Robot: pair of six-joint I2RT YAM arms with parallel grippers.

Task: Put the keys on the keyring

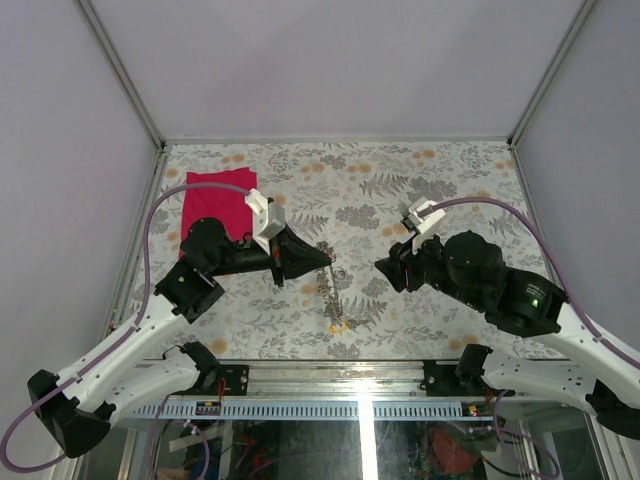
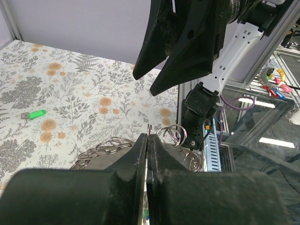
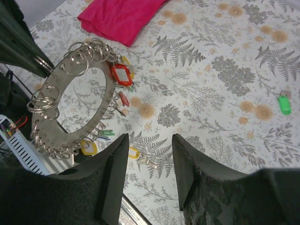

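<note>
The keyring, a wide flat grey ring fringed with small split rings, hangs tilted over the table. My left gripper is shut on its rim, with the keyring spreading out behind the fingers. Keys with red, green and yellow heads hang from it. A yellow-headed key lies on the table just under it. A green USB stick lies apart on the cloth. My right gripper is open and holds nothing, hovering beside the keyring.
A folded red cloth lies at the back left of the floral table. The table's metal front rail runs just below the keyring. The right gripper's fingers hang close beside the left gripper.
</note>
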